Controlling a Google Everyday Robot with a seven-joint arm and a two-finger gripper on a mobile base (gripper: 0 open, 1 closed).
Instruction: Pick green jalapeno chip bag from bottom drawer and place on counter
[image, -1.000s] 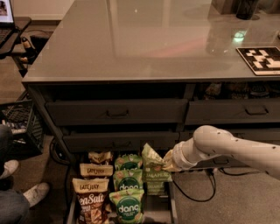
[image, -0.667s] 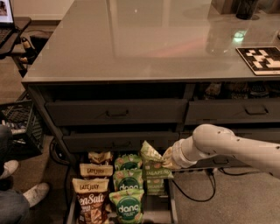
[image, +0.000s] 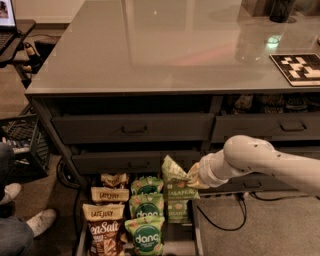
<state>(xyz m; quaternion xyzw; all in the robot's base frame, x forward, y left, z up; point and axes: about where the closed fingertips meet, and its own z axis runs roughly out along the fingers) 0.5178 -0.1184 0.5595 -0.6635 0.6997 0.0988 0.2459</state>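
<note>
The green jalapeno chip bag (image: 178, 197) is dark olive with the word JALAPENO. It stands upright at the right side of the open bottom drawer (image: 196, 235), its top raised above the other bags. My gripper (image: 192, 176) is at the bag's upper right corner and is shut on it; the white arm (image: 265, 160) reaches in from the right. The glossy grey counter (image: 165, 45) spreads above the drawers.
Brighter green "dang" bags (image: 146, 235) and tan "Late July" bags (image: 106, 220) fill the drawer's middle and left. Closed drawers (image: 132, 129) sit above. A patterned marker board (image: 299, 68) lies on the counter's right. A person's shoes (image: 30, 220) and a crate (image: 20, 140) are at left.
My gripper and arm have risen a little, and the top of the jalapeno bag has come up with them.
</note>
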